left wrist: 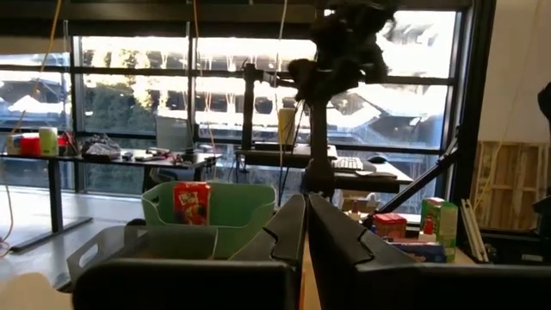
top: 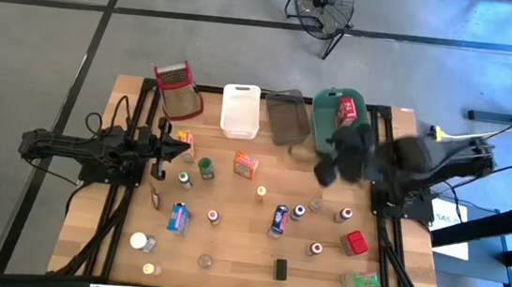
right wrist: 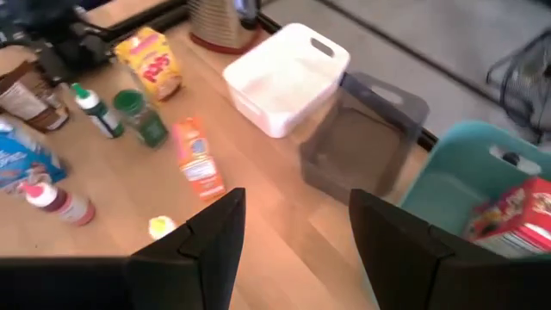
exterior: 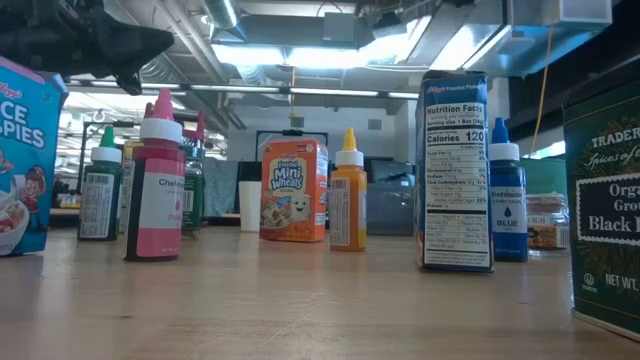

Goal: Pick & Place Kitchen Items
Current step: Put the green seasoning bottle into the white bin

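Hovering near the green bin (top: 331,102), the empty right end effector (right wrist: 297,226), fingers partly spread, is best lowered squarely over the orange box (top: 245,165), while the left end effector (left wrist: 305,226), pressed closed, is parked.

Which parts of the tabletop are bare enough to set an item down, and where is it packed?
Bare wood: the stretch between the white bin and the orange box, and the near edge around the small black item. Crowded: the cluster by the left claw, and the bottles from the blue can to the red box. The right claw is open, beside the green bin.
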You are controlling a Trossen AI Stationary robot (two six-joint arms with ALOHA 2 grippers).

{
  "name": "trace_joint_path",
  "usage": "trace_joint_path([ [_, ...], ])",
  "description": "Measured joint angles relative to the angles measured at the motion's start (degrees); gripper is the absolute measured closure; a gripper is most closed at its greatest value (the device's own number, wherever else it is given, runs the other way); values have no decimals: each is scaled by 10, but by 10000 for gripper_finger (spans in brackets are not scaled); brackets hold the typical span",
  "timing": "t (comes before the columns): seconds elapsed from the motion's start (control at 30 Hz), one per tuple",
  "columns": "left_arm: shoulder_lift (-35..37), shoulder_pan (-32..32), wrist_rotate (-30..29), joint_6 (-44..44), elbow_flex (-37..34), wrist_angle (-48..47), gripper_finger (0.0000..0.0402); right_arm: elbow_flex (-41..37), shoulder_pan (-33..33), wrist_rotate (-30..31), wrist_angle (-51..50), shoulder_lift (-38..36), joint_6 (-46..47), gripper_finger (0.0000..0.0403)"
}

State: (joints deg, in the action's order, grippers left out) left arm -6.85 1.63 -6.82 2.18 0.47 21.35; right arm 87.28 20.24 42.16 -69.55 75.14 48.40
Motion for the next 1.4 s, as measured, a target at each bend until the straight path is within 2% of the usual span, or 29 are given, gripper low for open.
trace_joint_path([
  [0.13, 0, 0, 1, -6, 0, 14, 389, -43, 67, 56, 30, 15, 39, 192],
  [0.3, -4, 0, 31, 1, 14, 1, 387, -88, 95, 59, 80, 33, 48, 192],
  [0.4, -14, -3, 44, 5, 45, -41, 372, -103, 99, 58, 118, 44, 36, 192],
  [0.5, -38, -15, 45, 1, 80, -85, 342, -105, 99, 62, 138, 59, 15, 192],
  [0.6, -70, -33, 51, -13, 111, -91, 298, -105, 99, 63, 161, 67, -13, 192],
  [0.8, -143, -70, 62, -78, 189, -110, 224, -105, 106, 107, 218, 72, -108, 192],
  [0.9, -186, -92, 60, -119, 262, -185, 205, -105, 112, 130, 235, 72, -163, 192],
  [1.0, -240, -111, 22, -124, 348, -295, 197, -105, 115, 147, 235, 72, -187, 192],
  [1.13, -320, -126, -32, -119, 456, -455, 198, -105, 119, 134, 230, 72, -193, 192],
  [1.23, -367, -132, -79, -102, 515, -511, 199, -105, 128, 109, 231, 72, -175, 192],
  [1.3, -386, -139, -83, -90, 542, -523, 197, -105, 137, 99, 232, 74, -165, 192],
  [1.4, -403, -159, -33, -82, 554, -541, 197, -105, 155, 102, 237, 83, -161, 192],
])
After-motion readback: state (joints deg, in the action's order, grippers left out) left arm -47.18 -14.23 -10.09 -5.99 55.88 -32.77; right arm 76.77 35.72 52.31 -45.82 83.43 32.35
